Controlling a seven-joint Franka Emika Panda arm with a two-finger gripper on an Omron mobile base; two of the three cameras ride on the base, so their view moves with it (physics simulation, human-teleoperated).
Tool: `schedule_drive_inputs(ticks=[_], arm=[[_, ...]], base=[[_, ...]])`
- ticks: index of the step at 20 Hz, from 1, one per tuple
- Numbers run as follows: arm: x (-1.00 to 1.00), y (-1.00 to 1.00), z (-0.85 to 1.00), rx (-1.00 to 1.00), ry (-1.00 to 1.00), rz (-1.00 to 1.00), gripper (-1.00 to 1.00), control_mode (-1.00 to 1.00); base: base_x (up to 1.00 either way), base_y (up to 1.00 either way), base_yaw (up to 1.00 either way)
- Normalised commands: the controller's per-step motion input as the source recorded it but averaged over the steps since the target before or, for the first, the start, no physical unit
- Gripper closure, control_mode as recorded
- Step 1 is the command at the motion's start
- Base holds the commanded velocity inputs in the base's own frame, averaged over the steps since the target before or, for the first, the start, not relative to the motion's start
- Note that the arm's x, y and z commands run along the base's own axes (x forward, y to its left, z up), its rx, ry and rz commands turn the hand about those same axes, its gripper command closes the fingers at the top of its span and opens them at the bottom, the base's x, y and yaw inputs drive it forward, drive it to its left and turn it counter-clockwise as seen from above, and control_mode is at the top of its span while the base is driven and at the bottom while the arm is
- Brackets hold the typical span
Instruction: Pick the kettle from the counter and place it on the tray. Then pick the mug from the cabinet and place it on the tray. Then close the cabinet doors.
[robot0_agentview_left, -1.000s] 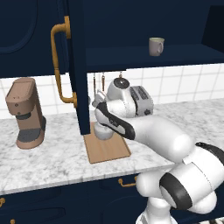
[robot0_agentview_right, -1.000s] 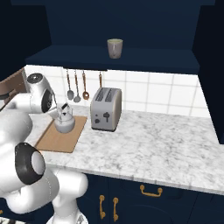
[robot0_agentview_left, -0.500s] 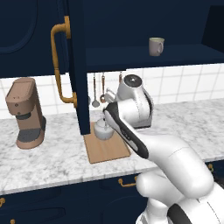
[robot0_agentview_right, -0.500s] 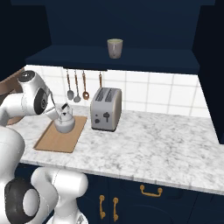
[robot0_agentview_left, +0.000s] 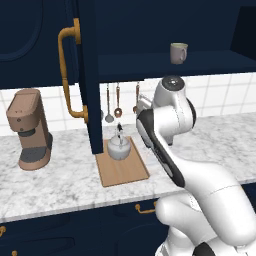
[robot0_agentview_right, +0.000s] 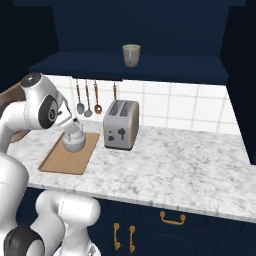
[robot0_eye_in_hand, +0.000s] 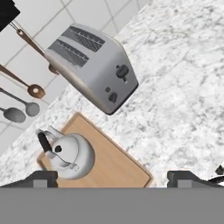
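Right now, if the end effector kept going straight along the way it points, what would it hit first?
Probably the counter, between the tray and the toaster; the end effector is open and apart from both, though depth is unclear.

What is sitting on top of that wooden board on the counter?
A small silvery kettle stands on the wooden tray, toward its back end near the wall; the rest of the board is bare. The wood right under the kettle is covered.
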Motion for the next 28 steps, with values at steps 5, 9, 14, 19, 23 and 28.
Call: schedule_drive_inputs(ticks=[5,9,14,19,23,28], arm=[[-0.33,-0.64,0.39,-0.15,0.00,0.07,-1.00,-1.00],[-0.28,-0.58,0.49,-0.20,0.00,0.08,-1.00,-1.00],[-0.26,-0.50,0.60,-0.21,-0.04,0.03,-1.00,-1.00],[-0.19,-0.46,0.60,-0.23,-0.13,0.02,-1.00,-1.00],[-0.14,-0.41,0.59,-0.23,-0.12,0.06,-1.00,-1.00],[-0.04,-0.28,0.46,-0.21,-0.08,0.13,-1.00,-1.00]], base=[[0.00,0.00,0.00],[0.00,0.00,0.00],[0.00,0.00,0.00],[0.00,0.00,0.00],[0.00,0.00,0.00],[0.00,0.00,0.00]])
